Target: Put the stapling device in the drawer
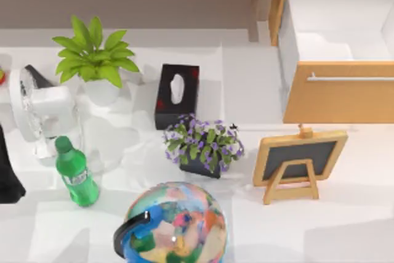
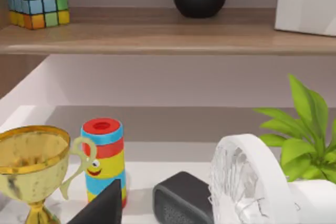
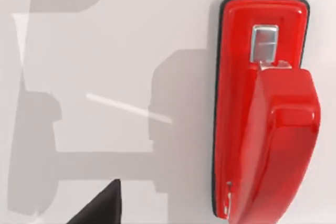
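Red stapler point(image 3: 262, 114) lies flat on the white table point(image 3: 105, 51) right under our right wrist camera — not yet grasped. Whether our right fingers are spread, we cannot tell. Beside the chalkboard easel point(image 1: 300, 163), the drawer point(image 1: 338, 90) stands open. We fear the rounded top slips at a shallow pinch.
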You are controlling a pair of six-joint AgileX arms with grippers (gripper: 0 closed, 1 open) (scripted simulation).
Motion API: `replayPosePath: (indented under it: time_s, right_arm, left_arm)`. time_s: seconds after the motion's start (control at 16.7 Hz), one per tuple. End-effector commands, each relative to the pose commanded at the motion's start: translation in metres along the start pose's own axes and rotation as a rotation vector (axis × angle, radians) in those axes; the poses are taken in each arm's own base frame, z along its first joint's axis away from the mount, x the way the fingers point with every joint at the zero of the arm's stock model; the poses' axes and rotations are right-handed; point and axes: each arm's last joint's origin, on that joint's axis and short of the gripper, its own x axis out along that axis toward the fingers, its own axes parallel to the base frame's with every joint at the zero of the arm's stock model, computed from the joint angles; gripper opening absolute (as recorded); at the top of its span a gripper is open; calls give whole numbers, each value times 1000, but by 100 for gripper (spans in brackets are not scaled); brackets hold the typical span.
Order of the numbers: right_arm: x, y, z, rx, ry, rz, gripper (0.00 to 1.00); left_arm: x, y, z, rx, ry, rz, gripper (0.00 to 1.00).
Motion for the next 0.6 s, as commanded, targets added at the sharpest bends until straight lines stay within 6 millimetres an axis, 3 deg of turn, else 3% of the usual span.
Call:
replayPosePath:
  time_s: [0.42,0.6]
  right_arm:
    - [41,-1,1,0,-4,-1,100]
    - [46,-1,0,0,0,0,100]
  left_arm:
    - [0,0,0,0,0,0,100]
    - [0,0,0,0,0,0,100]
